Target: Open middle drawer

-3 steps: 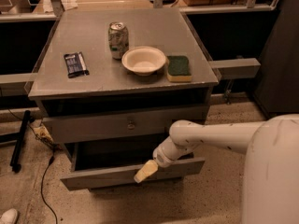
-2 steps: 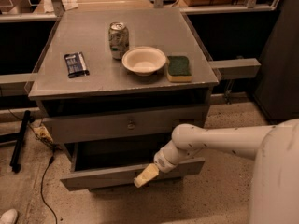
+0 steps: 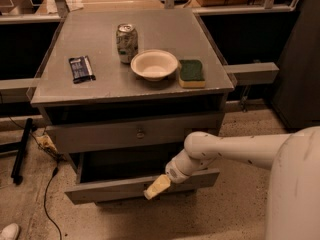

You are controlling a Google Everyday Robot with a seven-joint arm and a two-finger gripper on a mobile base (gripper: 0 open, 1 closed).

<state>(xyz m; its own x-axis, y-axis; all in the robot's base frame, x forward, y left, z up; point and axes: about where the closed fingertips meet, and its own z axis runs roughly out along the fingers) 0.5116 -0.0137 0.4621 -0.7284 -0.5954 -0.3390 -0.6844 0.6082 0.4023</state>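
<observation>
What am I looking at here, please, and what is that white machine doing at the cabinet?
This is a mobile robot with one white arm, seen by a single camera that looks down on a grey cabinet. The yellowish tip of the arm is the end effector, the part that grasps. It sits at the front of the middle drawer, which stands partly open. The drawer above, with a small knob, looks shut. On top are a soda can, an empty pale bowl, a green-and-yellow sponge and a dark packet.
</observation>
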